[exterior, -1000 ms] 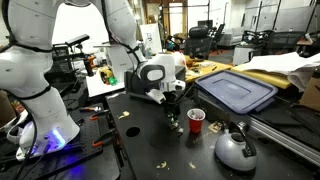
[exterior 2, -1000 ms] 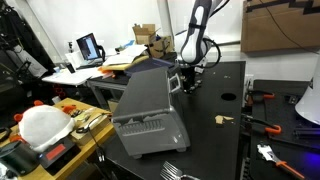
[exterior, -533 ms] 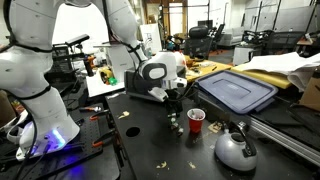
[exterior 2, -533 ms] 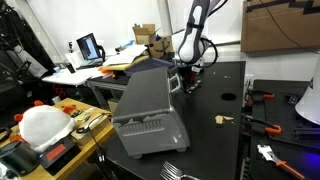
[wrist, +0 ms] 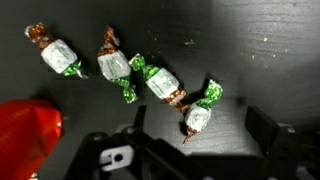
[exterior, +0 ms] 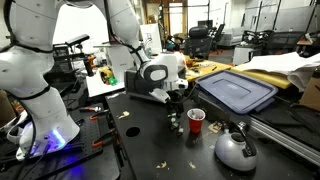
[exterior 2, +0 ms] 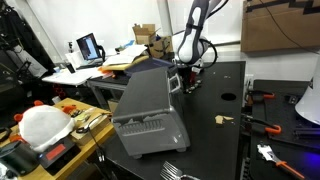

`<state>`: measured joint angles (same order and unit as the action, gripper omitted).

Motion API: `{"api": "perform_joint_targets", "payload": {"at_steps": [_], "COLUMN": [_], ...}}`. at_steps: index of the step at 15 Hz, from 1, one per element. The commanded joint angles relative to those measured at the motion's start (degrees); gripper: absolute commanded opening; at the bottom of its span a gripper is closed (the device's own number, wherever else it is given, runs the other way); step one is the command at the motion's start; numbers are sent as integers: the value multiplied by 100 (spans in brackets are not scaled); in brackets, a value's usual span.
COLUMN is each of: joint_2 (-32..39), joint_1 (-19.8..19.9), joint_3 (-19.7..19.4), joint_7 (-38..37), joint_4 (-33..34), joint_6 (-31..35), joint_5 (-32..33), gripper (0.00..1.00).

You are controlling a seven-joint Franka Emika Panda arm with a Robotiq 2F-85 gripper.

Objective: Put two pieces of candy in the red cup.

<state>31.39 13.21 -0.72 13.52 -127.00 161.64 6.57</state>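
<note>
In the wrist view several pieces of candy lie in a row on the black table, pale wrapped lumps with green and brown twisted ends: one at the left (wrist: 60, 55), one beside it (wrist: 113, 67), one in the middle (wrist: 160, 83) and one at the right (wrist: 198, 117). My gripper (wrist: 200, 128) is open, and its fingers stand on either side of the rightmost candy without touching it. The red cup (wrist: 28, 130) sits at the lower left, and in an exterior view (exterior: 196, 120) it stands just beside the gripper (exterior: 174, 118). The gripper also shows low over the table in an exterior view (exterior 2: 186, 85).
A silver kettle (exterior: 235, 150) stands near the cup. A grey bin with a blue lid (exterior: 237, 90) sits behind it. Yellowish scraps (exterior: 130, 130) lie on the black table. Tools lie at the table's edge (exterior 2: 262, 98).
</note>
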Motion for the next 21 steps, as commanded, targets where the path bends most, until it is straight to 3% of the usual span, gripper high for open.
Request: {"api": "perform_joint_targets", "payload": {"at_steps": [1,6,21], "joint_2": [172,306,244], "joint_1": [195,268,115], "joint_3": [122,24,-68], "joint_7": [345,603,447], "joint_4": [211,298,221], "joint_6": [33,-19,-2], "joint_5": [-142,6,24], "gripper": [100,100,100]}}
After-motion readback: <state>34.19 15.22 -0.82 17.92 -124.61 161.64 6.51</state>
